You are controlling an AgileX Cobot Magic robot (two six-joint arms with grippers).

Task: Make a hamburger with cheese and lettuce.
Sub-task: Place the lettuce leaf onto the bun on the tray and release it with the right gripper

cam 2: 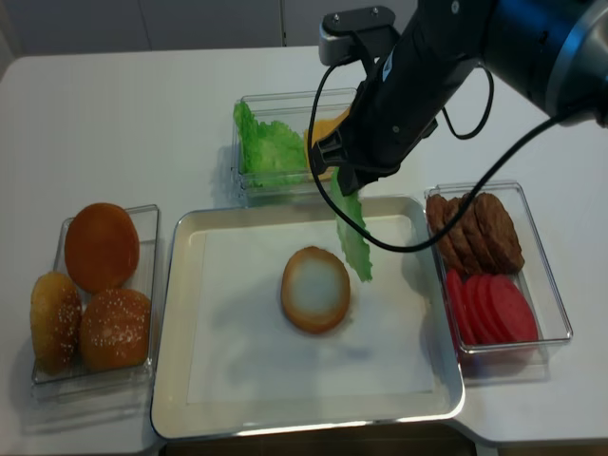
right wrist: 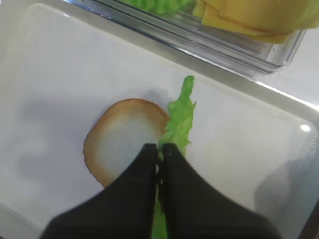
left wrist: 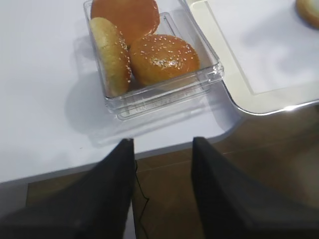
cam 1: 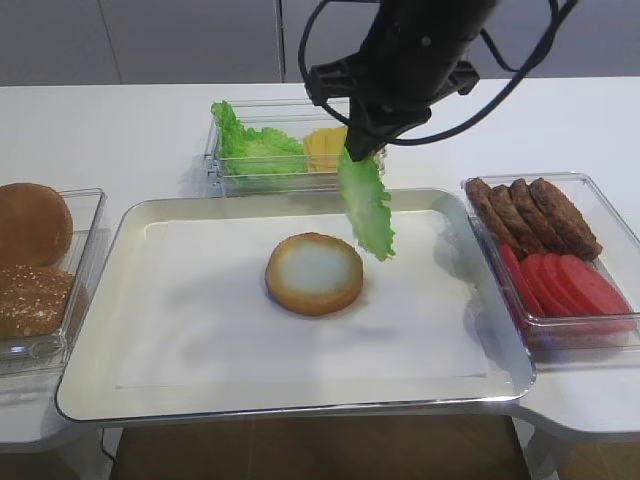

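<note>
The hamburger bun half point(cam 1: 314, 272) point(right wrist: 122, 139) point(cam 2: 315, 288) lies cut face up in the middle of the metal tray point(cam 1: 100, 262). My right gripper point(cam 1: 358, 152) point(right wrist: 159, 148) point(cam 2: 346, 180) is shut on a green lettuce leaf point(cam 1: 368, 205) point(right wrist: 180, 119) point(cam 2: 357, 236). The leaf hangs edge-down just right of the bun, above the tray. More lettuce point(cam 1: 255, 150) and the yellow cheese slices point(cam 1: 322, 148) point(right wrist: 259, 17) sit in a clear box behind the tray. My left gripper point(left wrist: 162, 144) is open and empty, over the table's front edge near the bun box.
A clear box of domed bun tops point(cam 1: 35, 260) point(left wrist: 144, 50) point(cam 2: 95, 285) stands left of the tray. On the right, another box point(cam 1: 620, 225) holds brown patties point(cam 1: 535, 215) and red tomato slices point(cam 1: 570, 285). White paper lines the tray.
</note>
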